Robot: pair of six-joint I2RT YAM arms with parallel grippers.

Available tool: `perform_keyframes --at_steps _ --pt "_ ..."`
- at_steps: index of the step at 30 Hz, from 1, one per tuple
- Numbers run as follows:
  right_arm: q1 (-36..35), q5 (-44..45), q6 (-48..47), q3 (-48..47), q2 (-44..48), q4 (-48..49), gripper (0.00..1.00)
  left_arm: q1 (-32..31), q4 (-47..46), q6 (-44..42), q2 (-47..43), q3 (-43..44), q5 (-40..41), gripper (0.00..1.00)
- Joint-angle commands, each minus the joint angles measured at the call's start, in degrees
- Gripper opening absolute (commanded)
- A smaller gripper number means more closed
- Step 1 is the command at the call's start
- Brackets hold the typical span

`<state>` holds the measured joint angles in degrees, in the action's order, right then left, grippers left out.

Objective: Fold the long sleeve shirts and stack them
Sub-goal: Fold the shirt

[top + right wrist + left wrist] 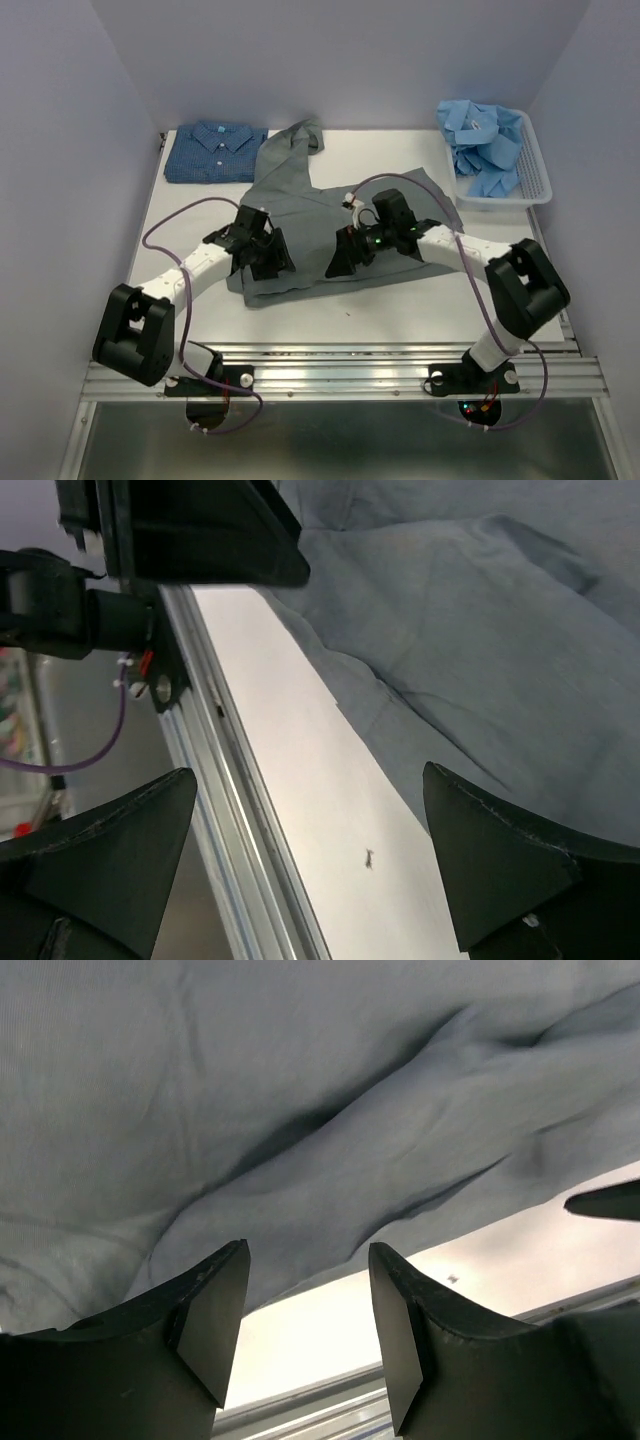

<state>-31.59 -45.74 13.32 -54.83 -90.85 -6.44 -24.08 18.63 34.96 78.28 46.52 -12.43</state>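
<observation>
A plain grey long sleeve shirt [310, 215] lies spread and creased in the middle of the white table [400, 300]. Its near hem shows in the left wrist view [300, 1090] and in the right wrist view [480, 620]. My left gripper [268, 255] hovers over the shirt's near left part, jaws open [308, 1300] with the near hem and some bare table between them. My right gripper [343, 258] hangs over the near hem, wide open [310, 820] and empty. A dark blue patterned shirt [215, 152] lies folded at the back left. Light blue shirts [485, 145] are heaped at the back right.
The light blue shirts sit in a white slatted basket [540, 180] at the table's back right corner. A metal rail [340, 365] runs along the near edge, close to both grippers. Purple cables loop beside each arm. Walls close in the table on three sides.
</observation>
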Motion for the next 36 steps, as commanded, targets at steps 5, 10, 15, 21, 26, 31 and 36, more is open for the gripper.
perform_keyframes --at_steps 5,10,15,21,26,31,36 --pt "-3.5 -4.5 10.2 -7.3 -13.3 22.2 1.00 -0.4 0.1 6.3 -5.4 -10.7 1.4 0.63" --pt "-3.5 -3.4 14.8 -9.2 -22.3 33.1 1.00 -0.4 3.0 9.7 -4.5 -11.2 7.6 0.63" --pt "-3.5 3.5 14.8 -10.6 -28.7 32.6 1.00 -0.4 5.2 10.1 -4.4 -11.3 8.8 0.62" --pt "-3.5 12.5 15.3 -7.4 -32.0 32.8 1.00 -0.4 7.3 10.7 -4.3 -11.3 9.7 0.62" --pt "-3.5 12.1 11.4 -1.0 -27.2 30.5 1.00 -0.4 10.0 11.0 -4.7 -10.9 10.8 0.62" --pt "-3.5 9.8 10.7 7.4 -18.1 26.9 1.00 -0.4 14.0 15.5 -5.2 -10.1 9.5 0.62" --pt "-3.5 9.1 7.2 11.7 -12.2 18.1 1.00 -0.4 16.9 16.6 -5.7 -10.2 5.7 0.62"
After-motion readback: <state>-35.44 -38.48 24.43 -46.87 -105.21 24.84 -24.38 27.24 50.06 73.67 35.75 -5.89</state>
